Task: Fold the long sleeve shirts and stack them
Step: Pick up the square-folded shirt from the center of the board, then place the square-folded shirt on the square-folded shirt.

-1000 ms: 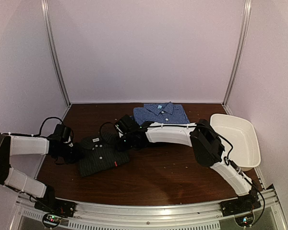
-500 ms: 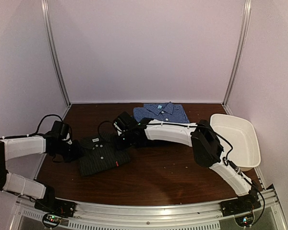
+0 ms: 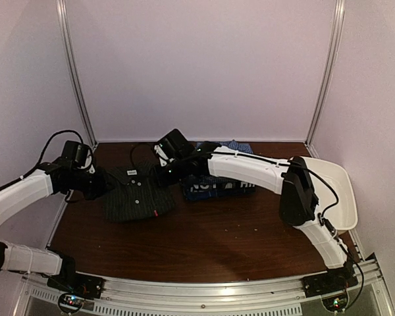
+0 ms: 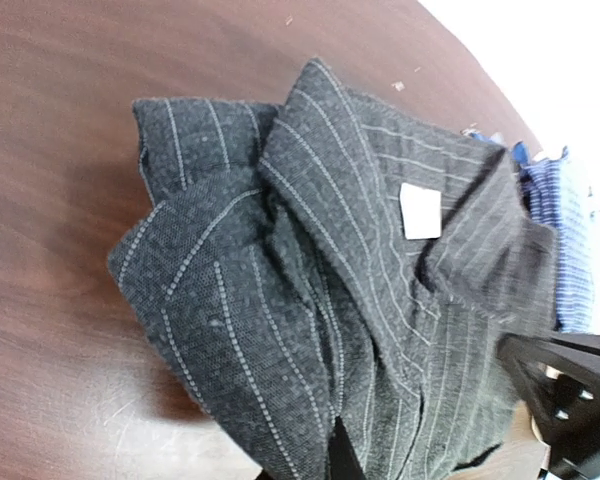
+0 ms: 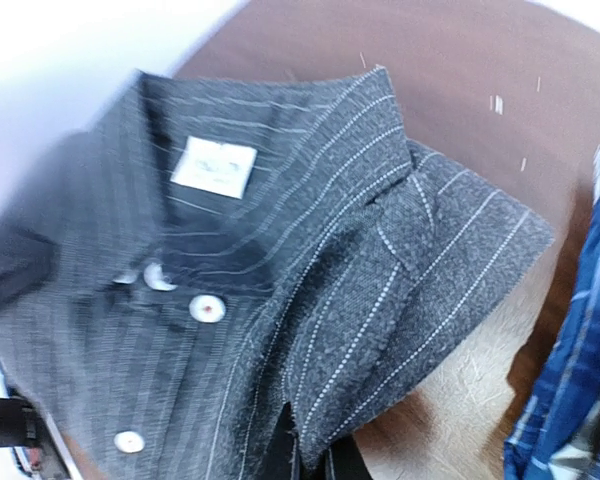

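Top external view: you see the charcoal pinstriped shirt folded into a compact oblong at the left-centre of the table. Its collar points toward the far wall and its hem toward the arms' bases, so the long axis runs far to near, leaning slightly. The left gripper is pinched closed on the cloth at the shirt's left shoulder, and the right gripper is pinched closed on the right shoulder. Both wrist views show the gathered pinstriped cloth up close, with a white label inside the collar and white buttons down the front.

Just right of it lies the navy shirt with white lettering. The blue checked shirt shows behind the right arm. A white tub sits at the right edge. The table is dark brown wood, enclosed by pale walls with metal corner posts.
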You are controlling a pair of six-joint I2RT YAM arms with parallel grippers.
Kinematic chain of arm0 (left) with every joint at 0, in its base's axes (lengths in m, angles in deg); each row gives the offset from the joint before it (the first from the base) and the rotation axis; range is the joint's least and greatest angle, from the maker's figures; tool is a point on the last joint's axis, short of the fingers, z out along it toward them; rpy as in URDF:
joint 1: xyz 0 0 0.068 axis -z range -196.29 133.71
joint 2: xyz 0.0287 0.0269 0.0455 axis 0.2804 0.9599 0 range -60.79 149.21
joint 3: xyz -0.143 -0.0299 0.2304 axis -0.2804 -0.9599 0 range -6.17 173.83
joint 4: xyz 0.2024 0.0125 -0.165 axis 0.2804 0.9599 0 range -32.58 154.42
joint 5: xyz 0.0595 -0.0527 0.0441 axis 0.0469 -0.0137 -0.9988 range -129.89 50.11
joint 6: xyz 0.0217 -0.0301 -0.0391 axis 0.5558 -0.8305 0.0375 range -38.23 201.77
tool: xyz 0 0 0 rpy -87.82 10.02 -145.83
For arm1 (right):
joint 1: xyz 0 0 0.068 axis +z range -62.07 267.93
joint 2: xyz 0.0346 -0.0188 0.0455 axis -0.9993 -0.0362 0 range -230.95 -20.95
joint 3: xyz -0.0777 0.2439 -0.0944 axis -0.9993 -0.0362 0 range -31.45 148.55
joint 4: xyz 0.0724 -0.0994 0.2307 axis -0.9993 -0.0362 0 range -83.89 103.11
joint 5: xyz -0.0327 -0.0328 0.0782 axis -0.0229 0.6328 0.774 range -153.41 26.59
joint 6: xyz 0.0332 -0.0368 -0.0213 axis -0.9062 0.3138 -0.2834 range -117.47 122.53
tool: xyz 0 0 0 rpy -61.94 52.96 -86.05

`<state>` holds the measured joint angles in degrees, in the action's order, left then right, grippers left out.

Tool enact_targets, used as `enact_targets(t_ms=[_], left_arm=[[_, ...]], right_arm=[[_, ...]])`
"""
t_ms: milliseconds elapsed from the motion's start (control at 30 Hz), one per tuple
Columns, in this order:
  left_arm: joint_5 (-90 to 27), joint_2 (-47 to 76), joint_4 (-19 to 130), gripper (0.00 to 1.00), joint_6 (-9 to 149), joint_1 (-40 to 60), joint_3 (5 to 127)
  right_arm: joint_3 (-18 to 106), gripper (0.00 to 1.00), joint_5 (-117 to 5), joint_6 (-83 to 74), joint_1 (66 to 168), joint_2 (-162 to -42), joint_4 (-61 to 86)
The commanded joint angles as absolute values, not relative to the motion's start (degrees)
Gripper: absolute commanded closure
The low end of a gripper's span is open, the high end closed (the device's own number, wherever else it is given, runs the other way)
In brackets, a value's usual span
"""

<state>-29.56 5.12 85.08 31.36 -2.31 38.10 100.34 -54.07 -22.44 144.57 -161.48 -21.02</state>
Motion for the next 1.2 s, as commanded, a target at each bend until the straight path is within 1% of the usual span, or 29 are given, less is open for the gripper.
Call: enact_targets(t_ms=[0, 167, 300, 433, 633, 800, 1000, 1167], left_arm=[[-28.37, 3.99, 86.60, 1.00, 33.08, -1.34, 43.65], [-27.86, 7.24, 86.60, 1.00, 33.08, 1.70, 50.35], [-28.78, 12.78, 84.71, 1.00, 31.99, 5.84, 56.76], [-30.16, 20.40, 83.59, 1.00, 31.35, 10.45, 65.70], [-31.15, 33.73, 82.91, 1.00, 31.09, 15.80, 80.23], [-30.82, 44.36, 82.55, 1.00, 30.48, 18.95, 92.20], [-29.17, 54.39, 82.58, 1.00, 29.07, 21.10, 102.33], [-30.11, 58.81, 82.48, 1.00, 28.14, 21.77, 105.21]], right_arm=[[102.68, 1.00, -54.49, -21.08, 144.29, -154.31, -19.97], [101.85, 1.00, -57.09, -19.48, 142.78, -150.98, -21.60], [97.99, 1.00, -58.94, -17.92, 140.30, -146.70, -22.04], [90.65, 1.00, -61.23, -16.46, 137.03, -141.08, -21.23], [77.84, 1.00, -60.76, -15.30, 129.82, -131.90, -17.95], [69.30, 1.00, -59.15, -14.16, 123.40, -126.62, -15.72], [64.41, 1.00, -57.67, -12.61, 117.75, -124.81, -14.77], [62.34, 1.00, -55.39, -12.29, 113.85, -125.88, -13.54]])
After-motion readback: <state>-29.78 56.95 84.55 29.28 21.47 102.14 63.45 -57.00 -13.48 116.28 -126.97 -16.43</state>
